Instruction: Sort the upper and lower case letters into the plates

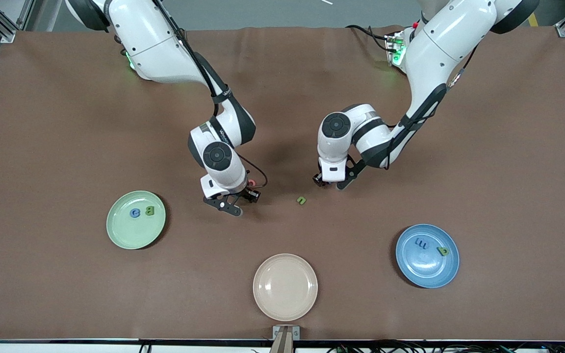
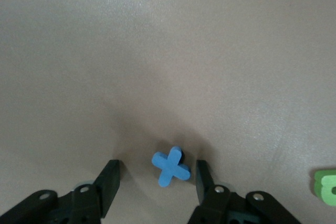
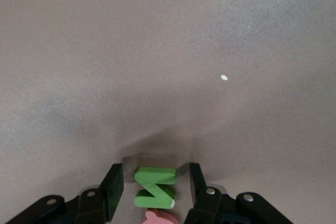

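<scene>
The mint green plate (image 1: 115, 230) lies toward the right arm's end and holds a blue letter (image 1: 136, 213) and a green B (image 1: 149, 211). The blue plate (image 1: 427, 269) lies toward the left arm's end and holds a blue m (image 1: 421, 242) and a green letter (image 1: 443, 251). My left gripper (image 2: 157, 182) is open, low over the table, with a blue x (image 2: 170, 167) lying between its fingers, untouched. My right gripper (image 3: 156, 184) is open around a green Z-shaped letter (image 3: 155, 187) on the table, with a pink letter (image 3: 160, 217) beside it. Both grippers show in the front view, left (image 1: 329, 183) and right (image 1: 227, 207).
A beige plate (image 1: 285, 287) lies empty near the table's edge closest to the front camera. A small green n (image 1: 301, 200) lies on the table between the two grippers and shows at the edge of the left wrist view (image 2: 326, 186).
</scene>
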You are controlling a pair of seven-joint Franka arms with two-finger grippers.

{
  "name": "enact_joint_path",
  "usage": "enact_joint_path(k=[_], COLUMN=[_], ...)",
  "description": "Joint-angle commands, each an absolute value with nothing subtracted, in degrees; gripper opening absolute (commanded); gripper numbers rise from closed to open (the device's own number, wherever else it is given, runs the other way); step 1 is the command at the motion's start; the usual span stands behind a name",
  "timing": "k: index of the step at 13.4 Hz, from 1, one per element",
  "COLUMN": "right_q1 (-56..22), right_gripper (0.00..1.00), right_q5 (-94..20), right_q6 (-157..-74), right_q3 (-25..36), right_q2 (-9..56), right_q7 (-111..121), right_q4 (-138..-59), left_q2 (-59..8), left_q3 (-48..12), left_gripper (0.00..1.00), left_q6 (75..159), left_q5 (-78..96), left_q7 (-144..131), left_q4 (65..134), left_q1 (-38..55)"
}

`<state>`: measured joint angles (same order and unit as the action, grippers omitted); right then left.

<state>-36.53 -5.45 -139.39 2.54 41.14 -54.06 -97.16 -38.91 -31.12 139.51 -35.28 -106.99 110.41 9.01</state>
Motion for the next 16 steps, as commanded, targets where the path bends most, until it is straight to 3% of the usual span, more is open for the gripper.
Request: enact_joint_path(k=[1,3,5,9,16], right_q1=[-37.9,-37.9,-37.5,-33.4,-13.9], right_gripper=[0.57,0.33,0.02,0.0,0.0], right_q5=[-5.2,-5.2,-5.2,-5.2,-5.4], right_q6=[-140.9,-140.8,-140.3,-139.4,-129.6], right_q3=[3.3,3.3,3.3,3.7,3.6], right_q2=[40.4,40.4,40.3,38.9,33.6], right_q7=[-55.2,-55.2,-55.2,-48.9,-13.8], right_q4=[-99.7,-99.8,-99.8,-99.2,-97.8], left_q2=[-39.0,-38.8,-38.5,-36.3,-37.8], left_q3=[-30.9,-30.8,-30.8,-30.2,-30.1], left_gripper=[0.26,0.06,0.01,0.0,0.0], left_q6=[139.7,139.7,139.7,138.8,138.8], left_q5=[-36.8,-36.7,-36.8,-37.4,-37.4], left_q7=[-108.5,-108.0,-107.5,-102.1,-70.9], left_q4=[110.3,109.9,109.3,106.0,98.0], left_q1=[9.1,9.1,8.7,6.8,-6.1])
